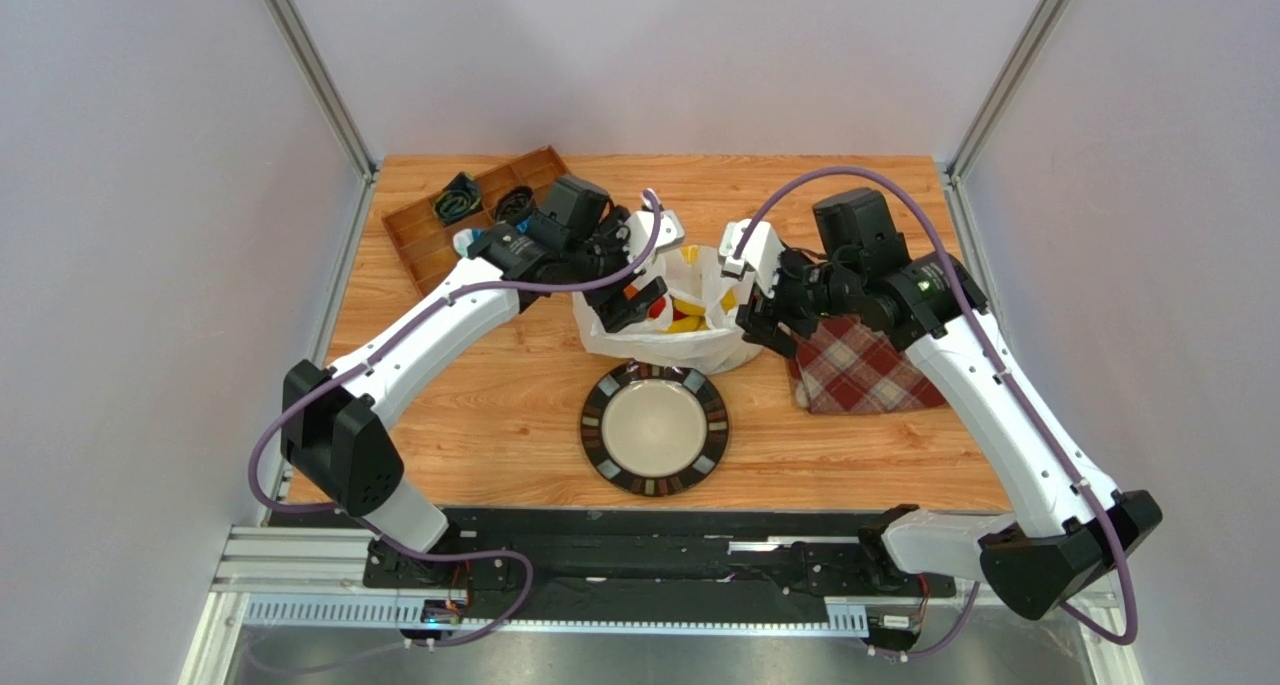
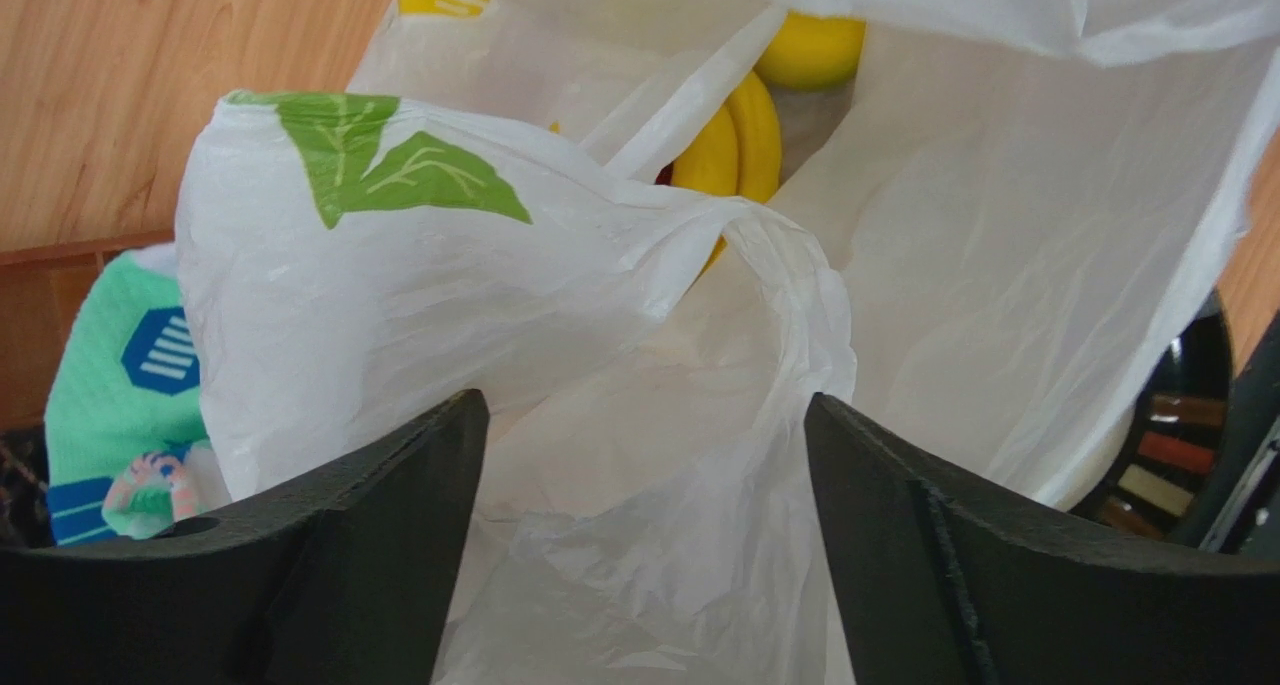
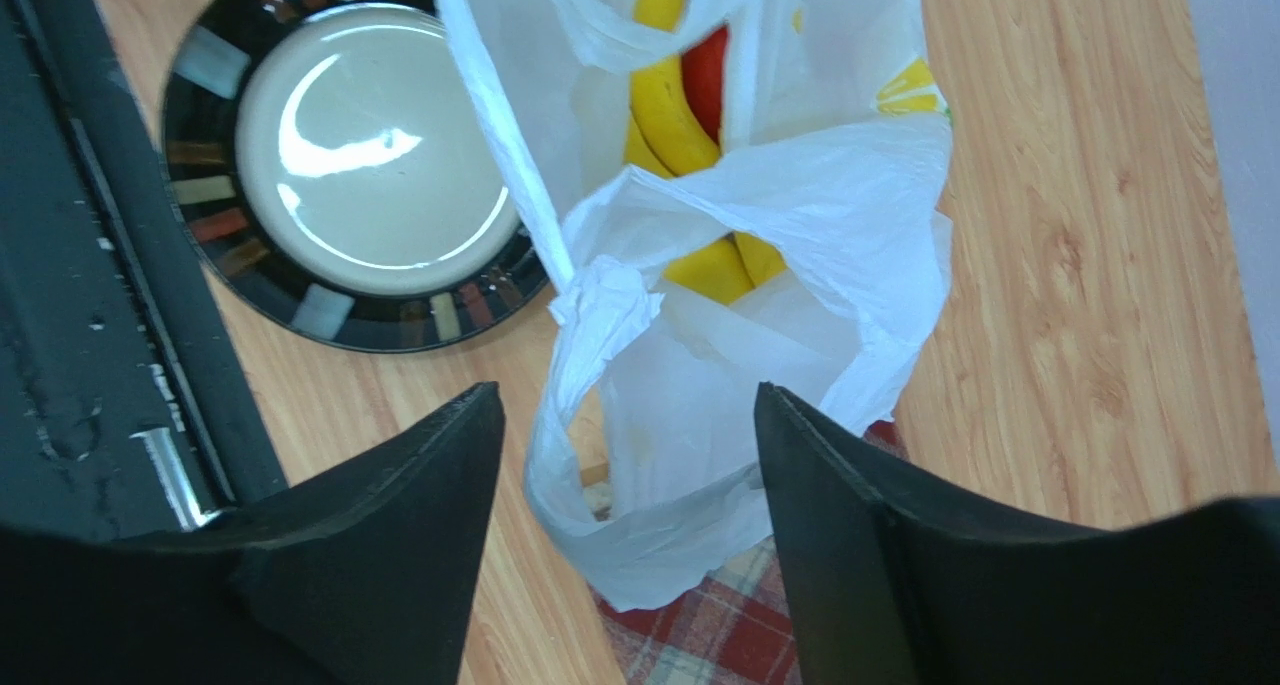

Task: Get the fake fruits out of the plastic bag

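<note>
Left tool released, jaws wide apart, a crumpled fold of the plastic bag lying between them, not pinched. Right tool also released, jaws spread either side of a bag handle loop; the film sits in the gap. Left arm arcs up from its base at 7 o'clock, wrist bent in at the bag's 10 o'clock side. Right arm rises from 5 o'clock, elbow out, wrist turned in at the bag's 3 o'clock side. Bag sits mid-counter, mouth open between the two tools. Bananas and a red fruit are inside the bag; other fruits can't be made out. Striped-rim plate at 6 o'clock of the bag, just beside it. Red plaid cloth at 4 o'clock, under the right wrist, bag edge overlapping it. Wooden tray at 10 o'clock, behind the left wrist. Green-and-blue rolled socks show past the bag in the left wrist view.
</note>
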Controlling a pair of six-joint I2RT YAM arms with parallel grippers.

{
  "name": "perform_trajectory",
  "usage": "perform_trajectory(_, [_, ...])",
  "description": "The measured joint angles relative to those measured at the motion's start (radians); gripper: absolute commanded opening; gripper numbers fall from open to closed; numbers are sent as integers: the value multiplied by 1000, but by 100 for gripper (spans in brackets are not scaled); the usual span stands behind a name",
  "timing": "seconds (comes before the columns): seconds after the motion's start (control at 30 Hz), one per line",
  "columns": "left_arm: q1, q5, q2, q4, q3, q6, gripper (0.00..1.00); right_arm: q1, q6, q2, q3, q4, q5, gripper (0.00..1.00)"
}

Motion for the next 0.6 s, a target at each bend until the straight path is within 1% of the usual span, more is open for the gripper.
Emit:
perform_trajectory(0.03, [0, -11, -10, 1, -19, 10, 52, 0, -2, 0, -8, 6, 16, 55])
perform_trajectory(0.07, [0, -21, -19, 2, -36, 20, 31, 0, -3, 0, -25, 26, 47, 51])
perform_trajectory(0.1, [0, -31, -29, 0, -53, 31, 0, 0, -1, 3, -44, 53, 79, 45])
perform_trajectory(0.17, [1, -57, -39, -6, -69, 60, 0, 0, 5, 14, -79, 111, 137, 39])
perform_trajectory(0.2, [0, -72, -38, -5, -69, 78, 0, 0, 12, 28, -92, 146, 174, 30])
perform_trajectory(0.23, [0, -87, -34, -6, -63, 89, 0, 0, 16, 50, -96, 176, 203, 24])
perform_trajectory(0.27, [0, -100, -21, -16, -43, 97, 0, 0, 23, 76, -94, 210, 230, 13])
perform_trajectory(0.33, [3, -113, 20, -26, 23, 107, 0, -2, 39, 141, -67, 248, 269, 1])
perform_trajectory(0.37, [8, -118, 45, -27, 64, 107, 0, -6, 55, 182, -39, 266, 281, 0])
perform_trajectory(0.47, [31, -128, 97, -24, 169, 84, 0, -27, 93, 276, 59, 294, 300, 0])
perform_trajectory(0.6, [115, -104, 186, 2, 386, -6, 0, -127, 210, 398, 275, 329, 321, 0])
